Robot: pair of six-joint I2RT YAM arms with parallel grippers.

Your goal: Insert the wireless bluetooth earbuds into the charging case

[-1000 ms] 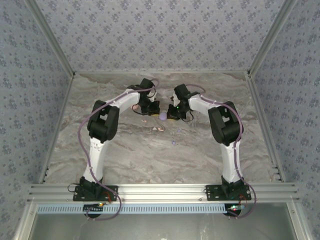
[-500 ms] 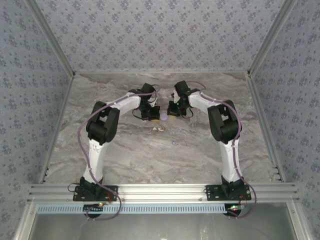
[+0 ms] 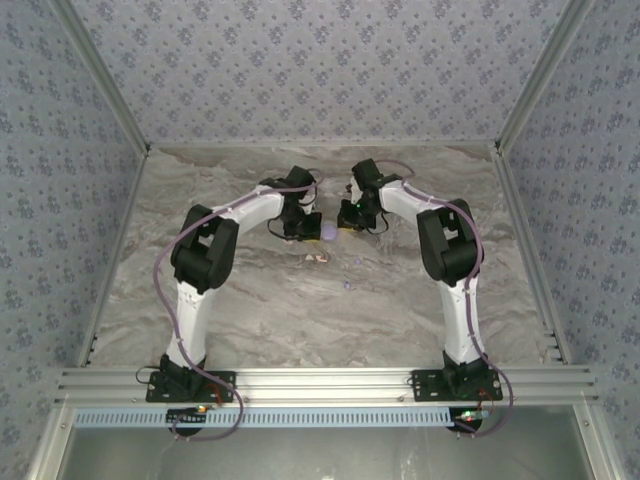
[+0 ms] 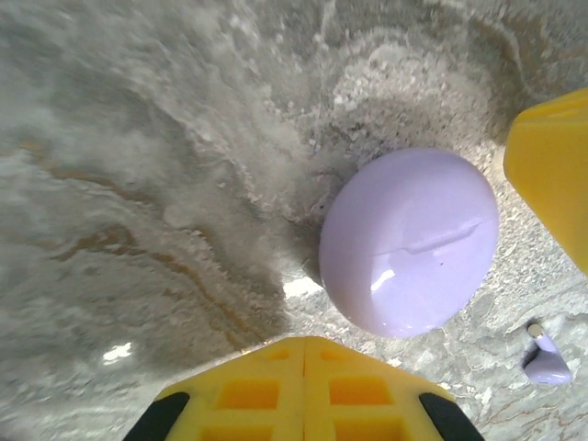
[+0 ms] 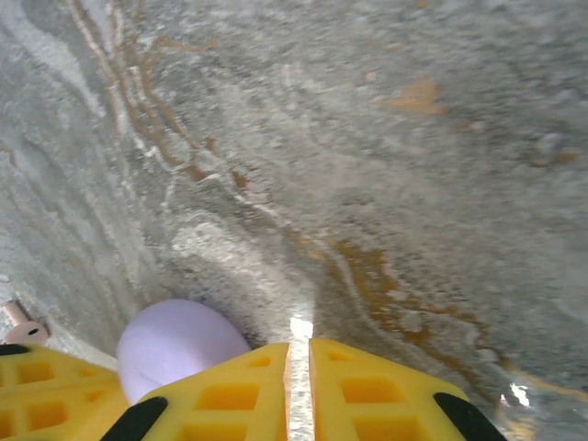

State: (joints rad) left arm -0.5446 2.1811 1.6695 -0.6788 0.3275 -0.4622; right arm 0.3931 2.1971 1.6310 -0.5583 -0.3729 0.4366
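A round lilac charging case point(image 4: 409, 241) lies closed on the marble table point(image 4: 138, 184), its lid seam facing up. My left gripper point(image 4: 304, 342) is shut and empty, its tips just short of the case's near edge. A tiny lilac earbud point(image 4: 545, 360) lies beside the case. My right gripper point(image 5: 299, 347) is slightly open and holds nothing; the case point(image 5: 179, 344) sits just left of its tips. A pinkish earbud point(image 5: 23, 322) shows at the left edge. From above, the case point(image 3: 327, 233) lies between the left gripper point(image 3: 306, 230) and right gripper point(image 3: 343, 222).
Small pinkish pieces point(image 3: 319, 258) lie just in front of the case, and a lilac piece point(image 3: 347, 285) lies farther from the grippers. The right gripper's yellow finger point(image 4: 551, 175) reaches into the left wrist view beside the case. Patterned walls enclose the table on three sides.
The left gripper has shifted a little and settled close against the lilac case. The right gripper has shifted slightly. The case stays in place.
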